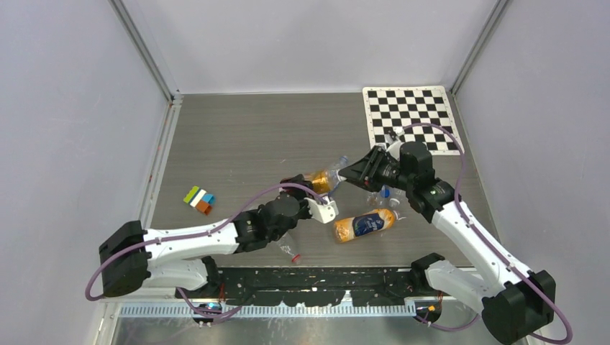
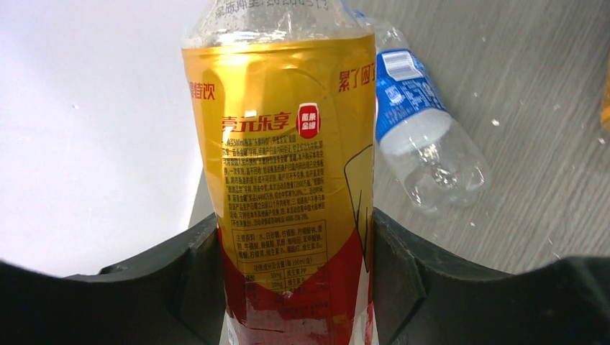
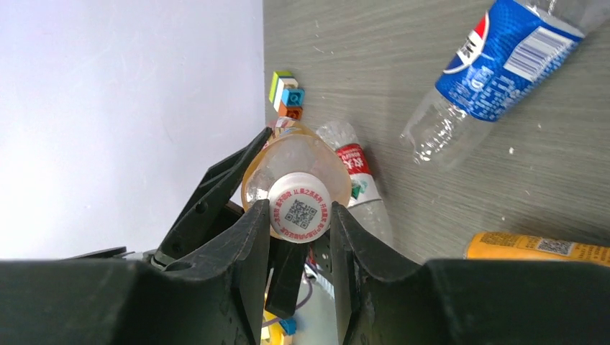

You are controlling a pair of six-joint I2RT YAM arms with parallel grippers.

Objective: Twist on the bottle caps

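Observation:
My left gripper is shut on a clear bottle with a yellow and red label, held off the table and tilted toward the right arm. On the bottle's neck sits a white cap with a printed code. My right gripper is shut on that cap, one finger on each side. In the top view the two grippers meet mid-table, left and right, with the bottle between them. A blue cap shows just under the right wrist.
A second yellow-labelled bottle lies near the right arm. A blue-labelled bottle lies beside it, and a clear bottle with a red cap lies under the left arm. Coloured blocks sit left. A checkerboard lies at the back right.

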